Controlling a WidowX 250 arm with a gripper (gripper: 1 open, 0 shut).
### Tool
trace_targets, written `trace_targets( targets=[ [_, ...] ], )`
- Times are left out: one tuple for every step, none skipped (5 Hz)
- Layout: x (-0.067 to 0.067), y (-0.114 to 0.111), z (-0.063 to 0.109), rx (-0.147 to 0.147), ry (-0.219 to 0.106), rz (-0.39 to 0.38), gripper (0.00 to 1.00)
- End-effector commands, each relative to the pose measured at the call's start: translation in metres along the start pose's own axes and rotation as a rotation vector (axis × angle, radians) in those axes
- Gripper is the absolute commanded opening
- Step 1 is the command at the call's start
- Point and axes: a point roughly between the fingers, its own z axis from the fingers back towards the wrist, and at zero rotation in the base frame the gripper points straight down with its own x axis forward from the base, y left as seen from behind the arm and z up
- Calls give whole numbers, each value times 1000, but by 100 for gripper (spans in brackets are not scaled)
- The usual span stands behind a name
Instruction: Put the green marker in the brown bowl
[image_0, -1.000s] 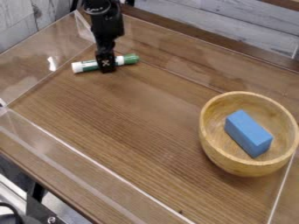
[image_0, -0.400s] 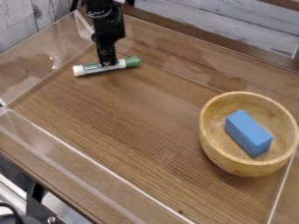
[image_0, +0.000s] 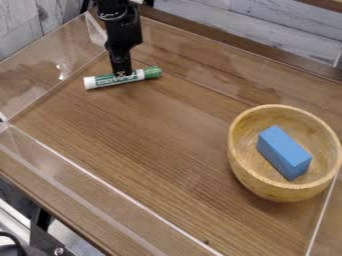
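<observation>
Camera view: the black gripper (image_0: 122, 73) points straight down near the table's (image_0: 147, 150) far left corner, its jaws lowered over the middle of the marker (image_0: 122, 77). That marker lies flat on the wood directly beneath the fingers, white end toward the left edge and green cap toward the right; its label print is too small to read. Well apart, by the right edge, sits the bowl (image_0: 245, 160), with a blue block (image_0: 283, 151) lying inside it.
</observation>
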Motion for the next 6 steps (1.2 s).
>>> trace_targets(
  targets=[
    [-1,16,27,74,-20,11,0],
    [-2,17,31,72,-20,14,0],
    [-3,17,25,69,-22,9,100],
    [-5,17,17,65,-23,4,100],
    [-5,18,8,58,-28,-3,100],
    [-6,19,0,51,-27,-5,100]
  ],
)
